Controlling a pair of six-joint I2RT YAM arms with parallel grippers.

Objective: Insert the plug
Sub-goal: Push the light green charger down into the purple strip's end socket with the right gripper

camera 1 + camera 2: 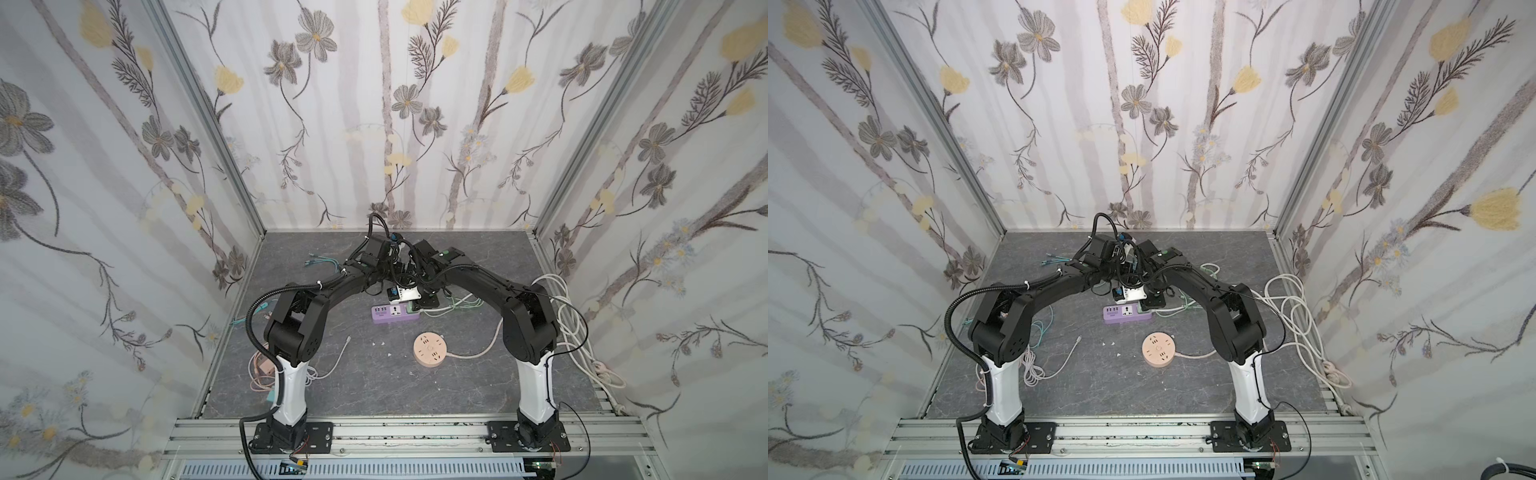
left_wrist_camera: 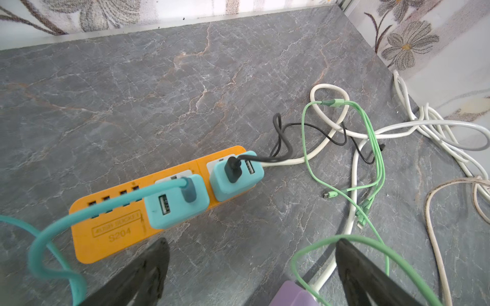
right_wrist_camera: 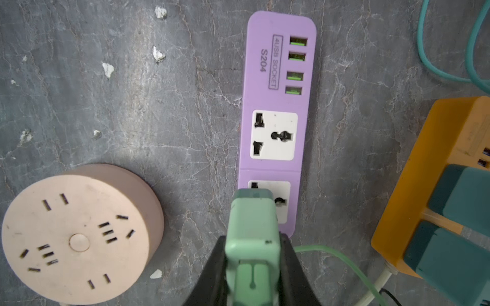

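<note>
Plug [image 3: 252,233], mint green, clamped in right gripper [image 3: 253,246] over end socket [image 3: 281,201] of purple strip [image 3: 275,92] in right wrist view; left wrist view, left gripper [image 2: 252,265] spread wide, empty; in a top view, purple strip [image 1: 395,314] mid-frame; likely best: square pins, press straight down.

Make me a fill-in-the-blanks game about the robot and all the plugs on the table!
The right claw is shut on a ___ plug.
It holds that plug over the ___ power strip.
The orange power strip has ___ teal chargers plugged in.
The pink socket hub is ___ in shape.
Missing words: green, purple, two, round.
</note>
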